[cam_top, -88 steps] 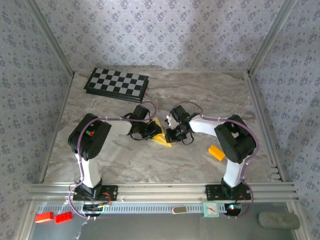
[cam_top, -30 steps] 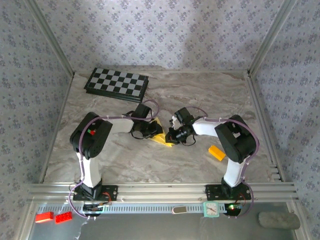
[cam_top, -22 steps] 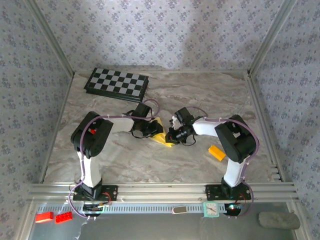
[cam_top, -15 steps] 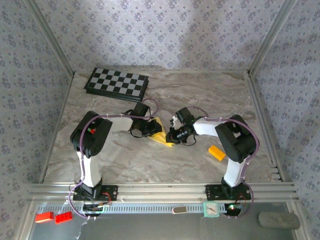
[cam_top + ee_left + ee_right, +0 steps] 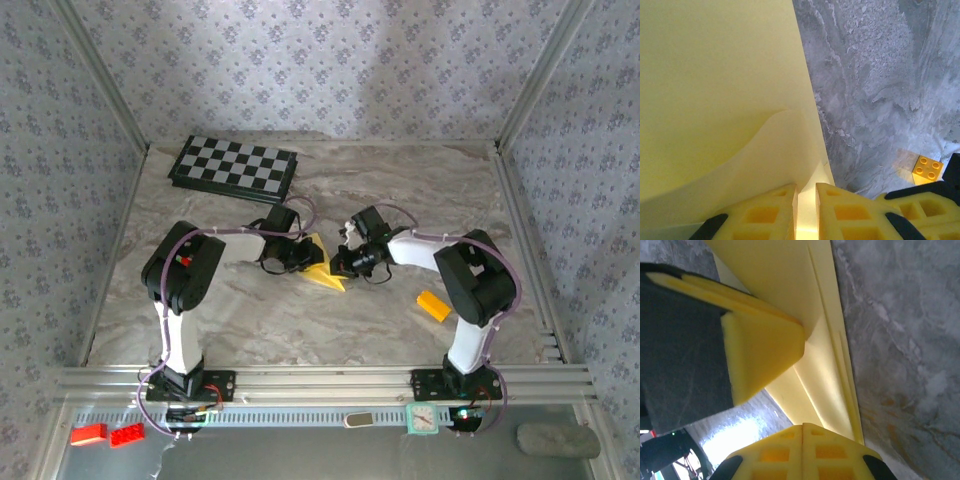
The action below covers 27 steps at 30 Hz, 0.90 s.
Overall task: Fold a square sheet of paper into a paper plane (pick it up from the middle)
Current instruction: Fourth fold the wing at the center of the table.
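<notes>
The creased paper sits between the two hands. The left jaws, slightly open, press on the paper. The right jaws, fully closed, nip the folded edge. If they pull apart unevenly, the sheet may tear or slip.

From above, the two arms are covering part of the sheet of paper, and its creases are showing too small to read. At the left wrist the paper is running off the top and left edges, while the left end effector is hiding its near tip.
</notes>
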Available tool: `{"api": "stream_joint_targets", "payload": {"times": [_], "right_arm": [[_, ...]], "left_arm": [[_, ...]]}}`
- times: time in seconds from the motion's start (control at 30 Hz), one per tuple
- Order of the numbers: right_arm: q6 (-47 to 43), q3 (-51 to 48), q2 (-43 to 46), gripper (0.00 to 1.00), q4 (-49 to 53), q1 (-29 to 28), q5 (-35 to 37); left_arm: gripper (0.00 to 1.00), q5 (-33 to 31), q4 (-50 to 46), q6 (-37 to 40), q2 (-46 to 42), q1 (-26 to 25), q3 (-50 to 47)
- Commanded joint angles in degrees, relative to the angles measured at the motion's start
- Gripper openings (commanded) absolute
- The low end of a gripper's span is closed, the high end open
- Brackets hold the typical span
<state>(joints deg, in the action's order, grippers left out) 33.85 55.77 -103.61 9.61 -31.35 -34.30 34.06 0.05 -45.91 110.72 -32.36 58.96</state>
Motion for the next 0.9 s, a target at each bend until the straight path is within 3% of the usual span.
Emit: {"api": "stream_joint_targets", "payload": {"times": [0.0, 0.33, 0.87], "right_arm": [[-0.3, 1.0, -2.4, 0.04, 2.5, 0.0, 1.6], [-3.6, -0.9, -4.5, 0.03, 9.8, 0.0, 7.7], [-6.6, -3.4, -5.5, 0.03, 13.8, 0.5, 11.5]], "left_arm": [[0.18, -1.3, -0.8, 0.1, 2.0, 0.3, -0.3], [0.19, -1.3, -2.0, 1.9, 1.8, 0.9, 1.3], [0.33, 1.5, -1.3, 10.2, 6.4, 9.3, 6.0]]}}
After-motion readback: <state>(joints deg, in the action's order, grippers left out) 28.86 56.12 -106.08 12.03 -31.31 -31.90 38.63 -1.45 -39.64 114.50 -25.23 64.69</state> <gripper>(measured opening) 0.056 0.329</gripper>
